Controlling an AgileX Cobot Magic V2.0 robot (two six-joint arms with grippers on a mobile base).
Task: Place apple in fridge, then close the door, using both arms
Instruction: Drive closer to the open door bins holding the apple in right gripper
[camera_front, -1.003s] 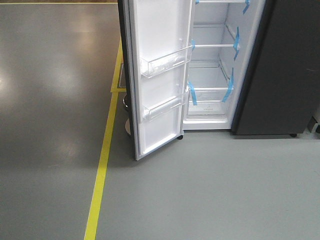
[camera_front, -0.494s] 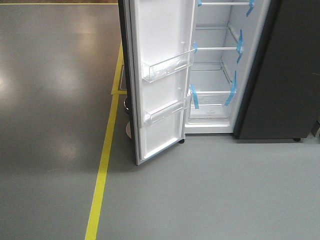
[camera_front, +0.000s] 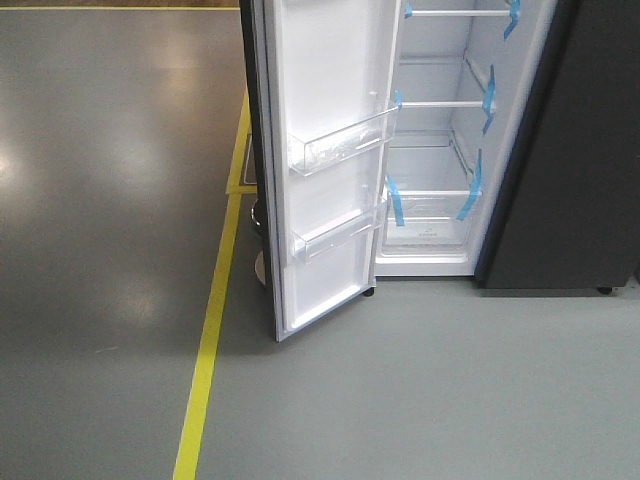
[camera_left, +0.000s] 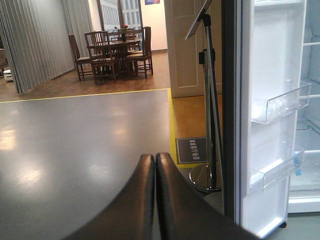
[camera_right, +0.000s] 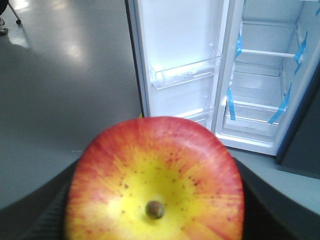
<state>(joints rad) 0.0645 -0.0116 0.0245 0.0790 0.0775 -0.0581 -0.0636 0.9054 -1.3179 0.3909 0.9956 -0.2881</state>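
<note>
The apple (camera_right: 155, 185), red with a yellow middle and a dark stem spot, fills the lower part of the right wrist view. My right gripper (camera_right: 157, 172) is shut on it, a black finger (camera_right: 30, 215) showing at each side. Beyond it stands the fridge (camera_right: 260, 75), white inside with shelves and blue tape, with the door (camera_right: 180, 60) swung wide open. In the front view the fridge (camera_front: 430, 150) and door (camera_front: 330, 170) show, but no gripper. My left gripper (camera_left: 154, 156) is shut on nothing, left of the door (camera_left: 272, 125).
A yellow floor line (camera_front: 210, 350) runs left of the door. A chrome stanchion pole (camera_left: 212, 125) and a floor sign (camera_left: 191, 149) stand behind the door. A dark grey panel (camera_front: 590, 150) borders the fridge on the right. A dining table with chairs (camera_left: 112, 52) is far back.
In the front view the fridge and its open door have drifted right and lower and look slightly larger. The door stays open.
</note>
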